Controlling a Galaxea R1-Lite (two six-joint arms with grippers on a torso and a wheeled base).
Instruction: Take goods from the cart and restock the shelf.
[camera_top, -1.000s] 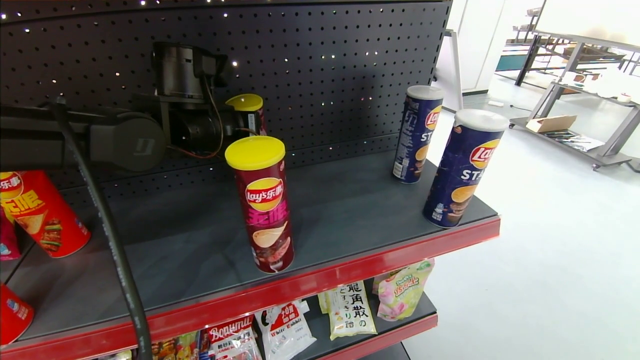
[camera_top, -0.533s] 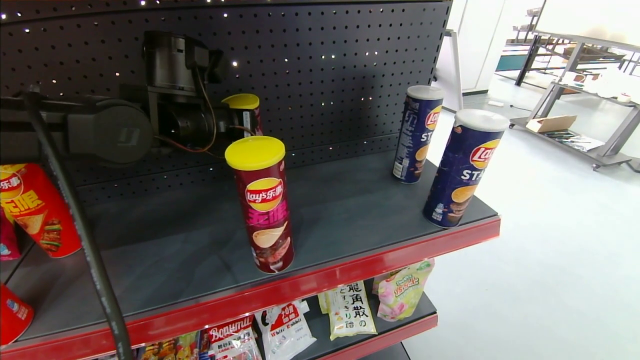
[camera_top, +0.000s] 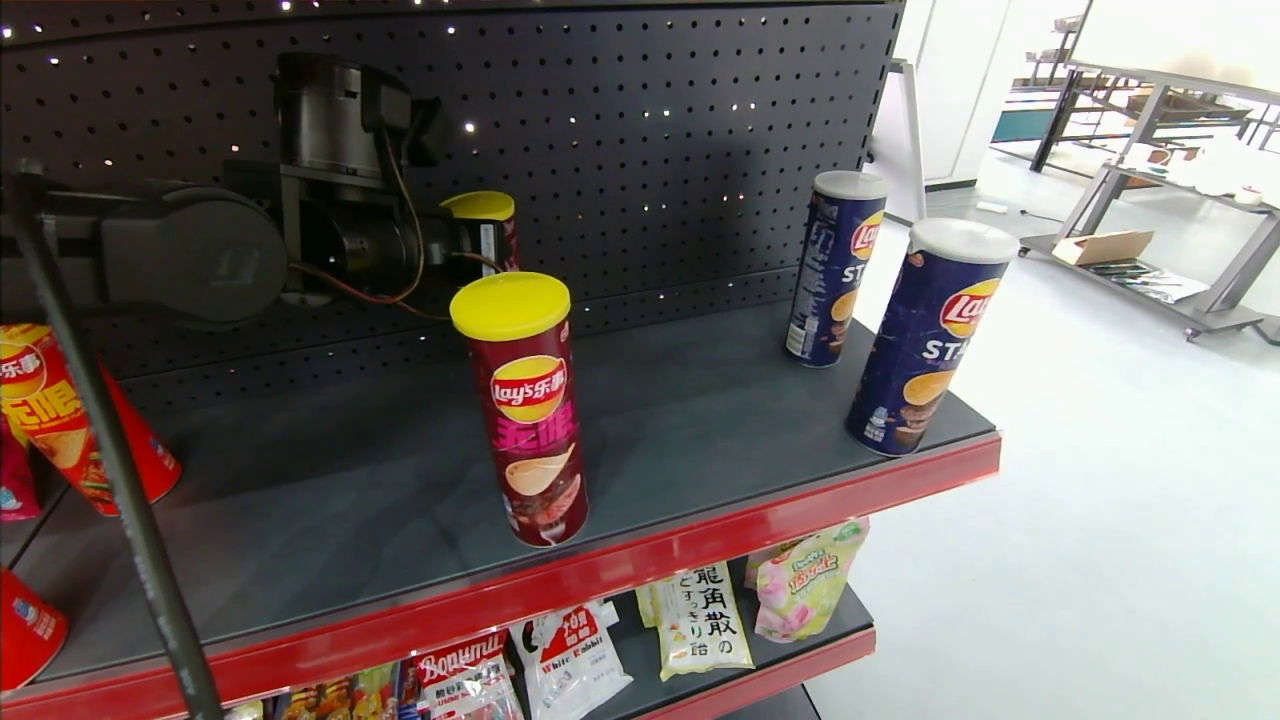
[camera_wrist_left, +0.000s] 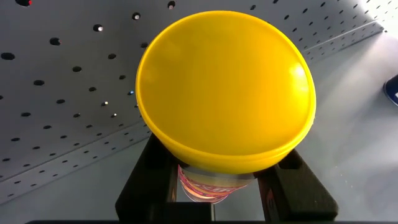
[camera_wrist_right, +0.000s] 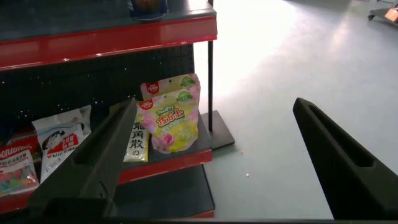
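Left hand (camera_wrist_left: 221, 186): clamped on a maroon can (camera_top: 480, 206) with a yellow lid, one finger on each side of the body just under the lid. The can stands upright, behind the front can (camera_top: 528, 420) and slightly to its left, close to the pegboard (camera_top: 650, 150). Its base is hidden by the front can, so I cannot tell whether it touches the shelf (camera_top: 700, 430).

Change over the last second: the left arm's elbow and cable have swung well away to the left of the front can, and the wrist has shifted a little. The held can has only crept left and barely dropped. The front can and the two blue cans (camera_top: 930, 340) far to its right have not moved. The red can (camera_top: 40, 400) far to its left is now partly crossed by the cable.

Reading: the arm seems to be re-posing around a nearly fixed can, lining it up for a spot in the back row. Placement looks near but not done, since the grip is not yet released.

Right hand (camera_wrist_right: 215, 102): fingers wide apart, holding nothing, low and out in front of the lower shelf's snack bags (camera_wrist_right: 171, 118).

Risk: the cable now passes close to the red can.
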